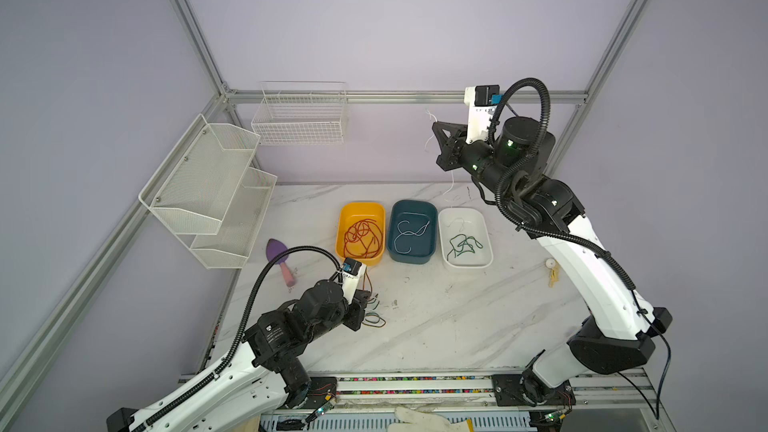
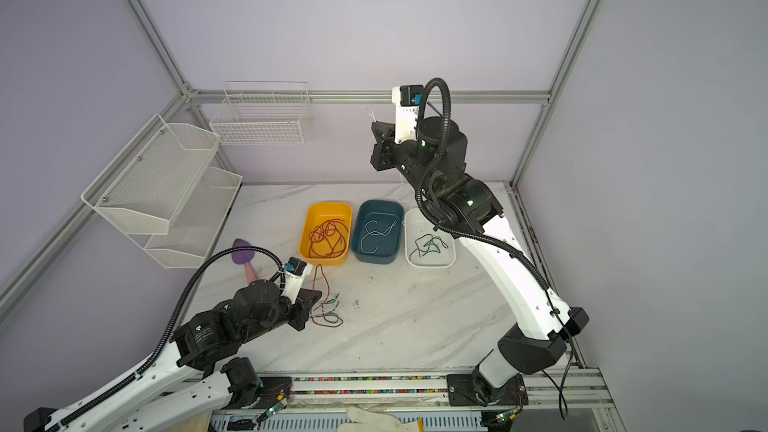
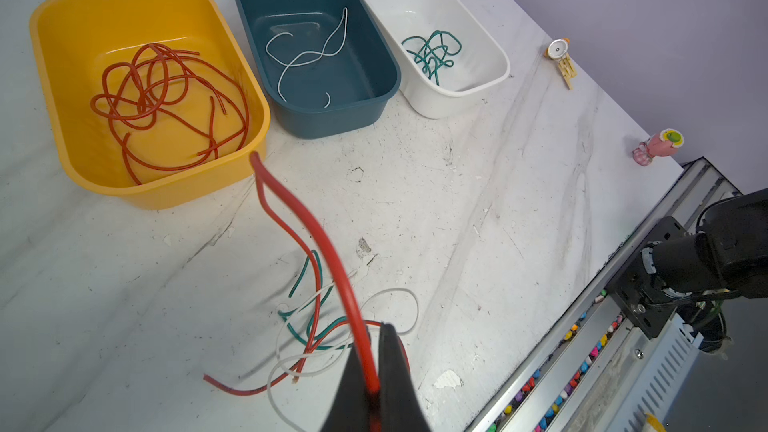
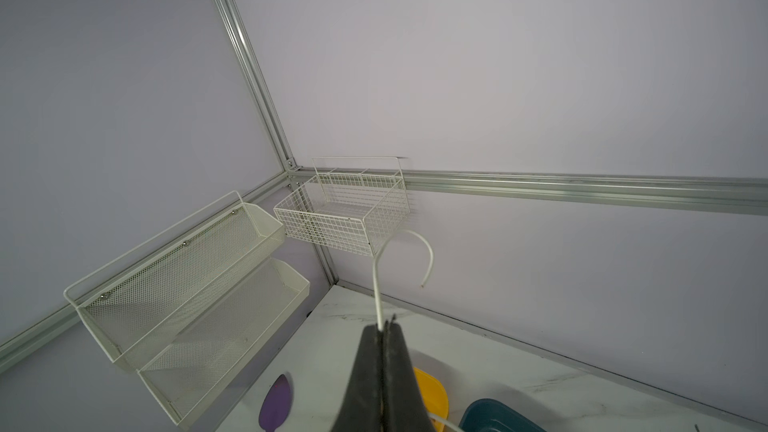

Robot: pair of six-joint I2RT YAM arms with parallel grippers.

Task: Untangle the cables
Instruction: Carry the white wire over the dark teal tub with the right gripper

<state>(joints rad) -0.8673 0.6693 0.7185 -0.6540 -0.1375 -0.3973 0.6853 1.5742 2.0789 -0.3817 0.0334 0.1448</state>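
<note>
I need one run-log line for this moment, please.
left pincer: shut on red cable, low by tangle | right pincer: shut on white cable, raised | tangle: on table, red, white, green

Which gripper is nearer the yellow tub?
Left. The left gripper, shut on a red cable, sits low close by the yellow tub; the right gripper holds a white cable high, well away.

The white marbled tabletop [image 1: 457, 326] carries three tubs in one row. Reference item: teal tub [image 1: 411, 258]. The yellow tub [image 1: 370, 260] stands just beside it toward the left arm; the white tub [image 1: 467, 263] stands just beside it toward the right arm. Loose red, white and green cables [image 1: 374, 313] lie nearer the arm bases than the teal tub, past the yellow tub. A purple trowel [image 1: 279, 257] lies on the left-arm side of the yellow tub. A small clip [image 1: 552, 272] and a pink figurine [image 3: 658, 146] lie on the right-arm side of the white tub.
</note>
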